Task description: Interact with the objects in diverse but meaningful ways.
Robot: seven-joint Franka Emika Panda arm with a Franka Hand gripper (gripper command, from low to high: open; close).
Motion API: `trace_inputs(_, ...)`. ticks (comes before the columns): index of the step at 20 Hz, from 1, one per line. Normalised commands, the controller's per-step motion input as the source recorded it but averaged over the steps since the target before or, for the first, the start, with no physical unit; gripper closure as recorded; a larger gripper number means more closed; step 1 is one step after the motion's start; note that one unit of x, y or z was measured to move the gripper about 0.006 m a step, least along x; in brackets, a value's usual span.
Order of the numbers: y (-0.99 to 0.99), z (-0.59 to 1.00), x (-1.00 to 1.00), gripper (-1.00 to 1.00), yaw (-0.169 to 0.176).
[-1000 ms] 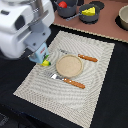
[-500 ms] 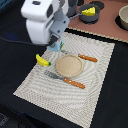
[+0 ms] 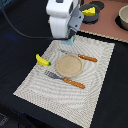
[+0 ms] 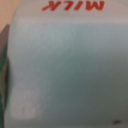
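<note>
At the placemat's [image 3: 65, 70] twelve o'clock edge: milk carton [image 4: 64, 65] filling the wrist view, held for relocation; jaws closed on it. Banana [image 3: 43, 60] at nine o'clock.

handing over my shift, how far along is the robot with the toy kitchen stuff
Looks partly done: the plate sits on the placemat with knife and fork on either side, and the cheese wedge is in the dark pan at the back. In hand: the wrist view is filled by the milk carton, held in the gripper. Left: the banana lies untouched on the mat's edge.
</note>
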Motion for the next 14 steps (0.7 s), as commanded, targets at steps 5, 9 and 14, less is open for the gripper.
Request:
trace_inputs(5,0.69,0.00,0.63,1.00,0.000)
trace_inputs(9,0.52,-0.03,0.61,1.00,0.000)
trace_inputs(14,0.02,-0.16,0.36,1.00,0.000)
